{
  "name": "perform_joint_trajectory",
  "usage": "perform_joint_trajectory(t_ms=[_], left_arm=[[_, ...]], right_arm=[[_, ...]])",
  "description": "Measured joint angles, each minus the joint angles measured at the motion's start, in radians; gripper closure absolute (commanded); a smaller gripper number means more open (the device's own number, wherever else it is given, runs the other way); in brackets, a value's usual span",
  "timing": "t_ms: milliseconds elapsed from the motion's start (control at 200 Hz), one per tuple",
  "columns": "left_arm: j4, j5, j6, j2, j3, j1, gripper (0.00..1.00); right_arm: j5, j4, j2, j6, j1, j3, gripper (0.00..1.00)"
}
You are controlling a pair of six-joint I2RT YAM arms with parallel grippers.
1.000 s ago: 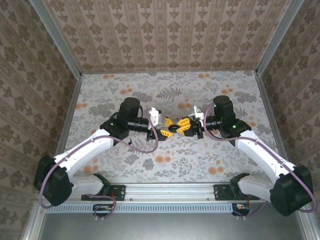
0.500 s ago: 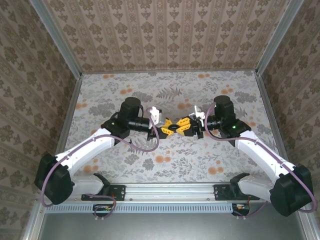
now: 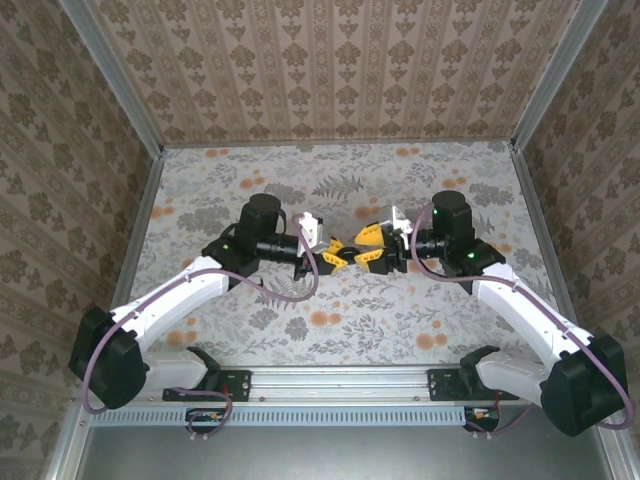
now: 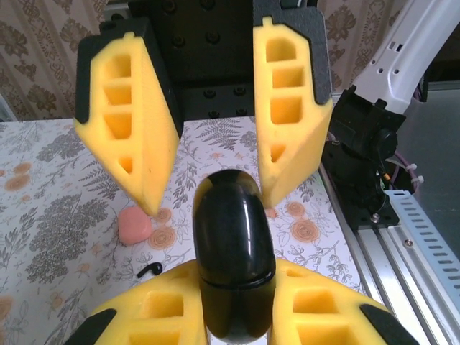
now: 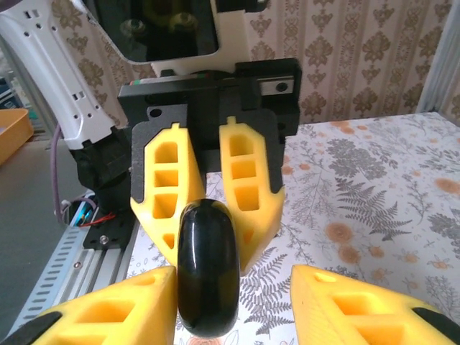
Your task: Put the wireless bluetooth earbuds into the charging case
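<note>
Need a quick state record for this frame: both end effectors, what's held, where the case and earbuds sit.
left end effector: shut on black glossy charging case, held above the table
right end effector: open, fingers either side of the case, not clamping it
charging case: black, held by the left gripper above the table
earbud: one black earbud on the table near the pink object, apart from it
task state: that earbud not yet in the case

centre: left gripper (image 3: 334,256), black charging case, right gripper (image 3: 360,247) block | far table (image 3: 250,170): open (pink object (image 4: 134,225) lies flat)
</note>
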Motion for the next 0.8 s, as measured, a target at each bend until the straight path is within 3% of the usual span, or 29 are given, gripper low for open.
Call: perform_joint_trajectory(t_ms=[220, 550, 800], left_arm=[[-0.01, -0.006, 0.0, 0.0, 0.0, -0.005, 0.86], [0.013, -0.006, -0.012, 0.0, -0.006, 0.002, 0.86], [0.122, -0.058, -0.096, -0.006, -0.114, 0.035, 0.86]], right_arm=[[0.039, 0.039, -0.007, 0.05, -0.053, 0.0, 0.54], [0.056, 0.037, -0.006, 0.092, -0.055, 0.0, 0.5], [0.155, -0.098, -0.006, 0.138, -0.064, 0.061, 0.45]])
